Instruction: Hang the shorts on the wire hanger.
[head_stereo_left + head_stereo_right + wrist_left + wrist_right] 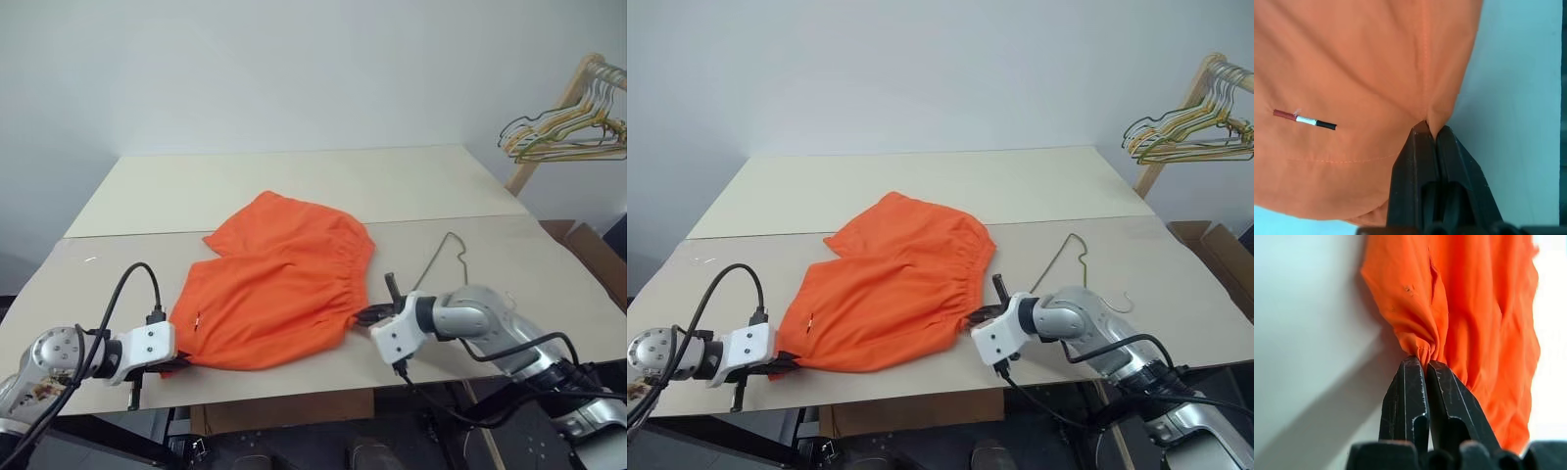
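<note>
the left gripper (168, 366) sits at the near left edge of the table (294, 186), its arm reaching in low from the left with a black cable looping over the wrist. its fingers (1422, 161) are pressed tightly together on a pinch of orange cloth at the near left corner of the shorts (279, 289), the leg hem end. beside that pinch in the left wrist view, a small red, white and black tag (1304, 120) lies on the fabric.

the right gripper (367, 315) comes in from the near right, forearm bent across the table edge and the wrist turned so the claw points leftward and somewhat down. its two black fingers (1410, 391) are clamped together on a gathered fold at the near right corner of the shorts, by the elastic waistband.

the shorts lie spread on the table between the two grippers, bright orange, waistband to the right and legs running left and away.

just beyond the right arm the wire hanger (443, 257) lies flat on the table, to the right of the shorts and apart from them.

farther back on the right, a bunch of green, yellow and tan hangers (568, 127) hangs from a wooden rack (549, 132).
</note>
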Available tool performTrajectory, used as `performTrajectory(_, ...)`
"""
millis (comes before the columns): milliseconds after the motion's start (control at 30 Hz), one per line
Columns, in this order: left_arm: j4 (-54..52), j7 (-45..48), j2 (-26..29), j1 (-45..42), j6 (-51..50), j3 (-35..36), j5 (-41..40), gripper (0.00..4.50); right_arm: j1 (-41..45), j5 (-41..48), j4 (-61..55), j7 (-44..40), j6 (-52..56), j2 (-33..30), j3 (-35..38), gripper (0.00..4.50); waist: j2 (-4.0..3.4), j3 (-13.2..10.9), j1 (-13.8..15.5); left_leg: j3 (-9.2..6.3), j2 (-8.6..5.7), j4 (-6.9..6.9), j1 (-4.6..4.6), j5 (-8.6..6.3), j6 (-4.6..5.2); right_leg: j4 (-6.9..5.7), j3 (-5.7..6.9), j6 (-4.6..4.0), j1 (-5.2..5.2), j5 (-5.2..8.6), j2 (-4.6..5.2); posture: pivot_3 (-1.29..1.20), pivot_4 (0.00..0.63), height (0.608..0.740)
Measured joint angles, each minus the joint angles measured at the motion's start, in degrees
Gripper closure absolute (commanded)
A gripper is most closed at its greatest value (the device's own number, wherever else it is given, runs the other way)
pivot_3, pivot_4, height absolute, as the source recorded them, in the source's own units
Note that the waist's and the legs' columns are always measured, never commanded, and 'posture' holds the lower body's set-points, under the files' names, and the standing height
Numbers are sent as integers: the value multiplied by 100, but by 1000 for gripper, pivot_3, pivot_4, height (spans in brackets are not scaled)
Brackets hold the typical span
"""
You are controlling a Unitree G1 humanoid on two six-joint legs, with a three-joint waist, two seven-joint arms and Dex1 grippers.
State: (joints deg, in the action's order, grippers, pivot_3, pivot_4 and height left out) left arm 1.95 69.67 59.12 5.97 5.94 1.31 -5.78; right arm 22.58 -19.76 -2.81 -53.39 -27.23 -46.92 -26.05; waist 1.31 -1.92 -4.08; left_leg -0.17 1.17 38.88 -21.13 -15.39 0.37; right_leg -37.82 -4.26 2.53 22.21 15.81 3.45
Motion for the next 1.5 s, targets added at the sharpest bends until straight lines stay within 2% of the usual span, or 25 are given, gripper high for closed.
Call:
performTrajectory(167,-269,104,240,323,2,107,-46,4491,0,152,273,-267,-587,-30,-104,4500,0,0,-3,3,1,0,1,0,0,-2,-2,-1,0,0,0,-44,0,740)
performTrajectory(233,-437,135,281,429,-102,111,-97,4078,65,107,459,-256,-735,27,-106,4500,0,0,6,4,2,0,2,0,0,-1,-3,-1,0,0,0,-39,0,740)
performTrajectory(300,-611,184,308,508,-282,125,-149,3613,117,93,535,-279,-852,62,-106,3890,0,0,9,4,2,0,1,0,0,-1,-3,-1,0,0,0,-41,0,740)
performTrajectory(533,-919,307,465,750,-454,328,-294,1465,89,450,544,-577,-977,-199,-84,1675,2,-1,29,4,1,2,1,0,0,-1,-3,-1,-2,0,2,-53,0,740)
performTrajectory(700,-1315,751,633,815,-710,1086,-1043,0,-384,1354,51,-781,-509,-605,397,28,2,-2,34,4,5,2,1,0,0,0,-2,-2,-3,1,3,-61,0,740)
performTrajectory(867,-1891,610,495,500,-1062,1309,-1484,0,-843,2455,-714,-697,1154,-745,1265,28,1,-1,40,4,5,2,7,0,0,-3,-2,-3,-9,1,-2,-81,0,740)
performTrajectory(1000,-2002,441,179,87,-1448,971,-1619,0,-1045,3016,-1334,338,3812,-315,2016,28,4,1,21,4,4,2,4,0,0,-6,-4,-3,-4,1,-5,-117,0,740)
performTrajectory(1100,-2126,192,-213,-106,-1629,763,-1682,0,-920,3015,-1531,1473,5550,512,2277,28,7,3,-10,3,6,1,0,0,0,-6,-6,-3,1,0,-9,-141,0,740)
performTrajectory(1200,-2291,-112,-576,-437,-1854,535,-1718,0,-456,2962,-1569,2829,7304,1711,2505,28,4,2,-42,2,3,1,-4,0,0,-14,-13,-4,9,0,-8,-158,0,740)
performTrajectory(1300,-2351,-268,-786,-701,-1996,388,-1741,0,-30,2779,-1446,3880,8161,2694,2792,28,3,3,-100,-4,-2,0,-10,0,0,-11,-11,-4,10,0,-4,-173,0,740)
performTrajectory(1400,-2363,-341,-931,-967,-2125,242,-1827,0,216,2558,-1093,4770,8540,3427,3020,28,3,3,-191,-10,-10,1,-18,-1,-1,-6,-11,-2,12,0,5,-173,0,740)
performTrajectory(1500,-2343,-370,-940,-1064,-2127,213,-1838,0,231,2339,-764,5285,8728,3768,3051,28,-1,2,-327,-45,-13,-1,-24,-1,-2,-4,-15,0,16,1,10,-179,0,740)
